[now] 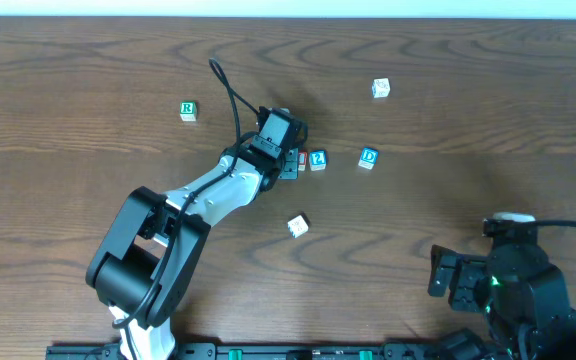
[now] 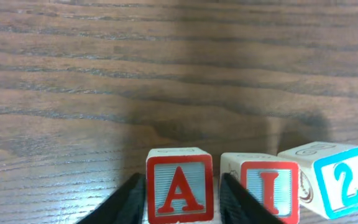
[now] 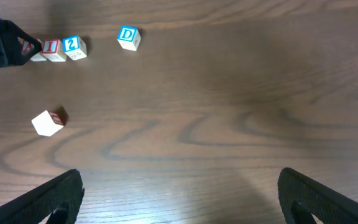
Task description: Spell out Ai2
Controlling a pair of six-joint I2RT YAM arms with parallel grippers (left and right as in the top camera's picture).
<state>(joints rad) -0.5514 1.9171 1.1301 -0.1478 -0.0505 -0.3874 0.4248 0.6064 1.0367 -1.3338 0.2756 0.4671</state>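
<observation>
Left gripper (image 2: pixel 183 179): fingers straddled A, 1 close on each side; whether they squeezed it or stood free could not be told.
A (image 2: pixel 180 186): upright on the table (image 1: pixel 468 60), red letter facing the left wrist camera, at the left end of the row.
I (image 2: pixel 269 188): just right of A, partly behind 1 finger.
2 (image 2: pixel 335 182): just beside I on the right, turned slightly askew.
Row: read A, I, 2 near the table's middle.
D (image 1: pixel 368 157): near 2 on its right, apart.
R (image 1: pixel 188 110): well apart, to the left.
Right gripper (image 3: pixel 179 180): fingers spread wide, holding nothing.
</observation>
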